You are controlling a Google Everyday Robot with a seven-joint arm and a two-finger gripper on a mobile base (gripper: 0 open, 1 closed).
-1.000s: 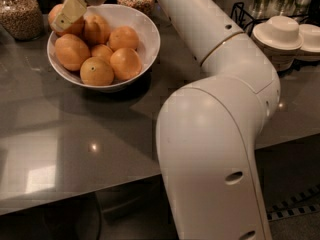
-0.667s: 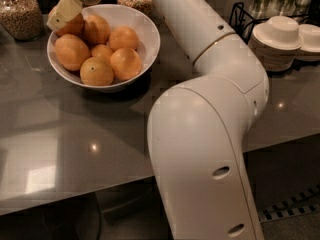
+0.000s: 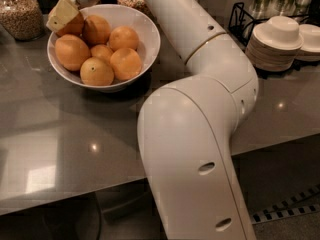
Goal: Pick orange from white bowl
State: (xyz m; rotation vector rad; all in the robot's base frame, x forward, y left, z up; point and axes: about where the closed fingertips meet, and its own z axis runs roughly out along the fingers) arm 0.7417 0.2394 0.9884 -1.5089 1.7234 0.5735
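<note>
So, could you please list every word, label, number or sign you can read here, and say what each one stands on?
None: no text can be read anywhere in this view.
The robot arm shows only plain white casing with small holes.
The white bowl, the oranges, the glass jar and the stacked plates carry no visible markings.
The gripper, at the bowl's far-left rim over the oranges, shows no label either.

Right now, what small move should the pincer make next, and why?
Probably a short, slow lift straight up. The pincer sits on the back-left orange near the rim of the bowl, with other oranges packed beside it; rising vertically should avoid nudging them. I cannot tell whether the grip is secure.
</note>
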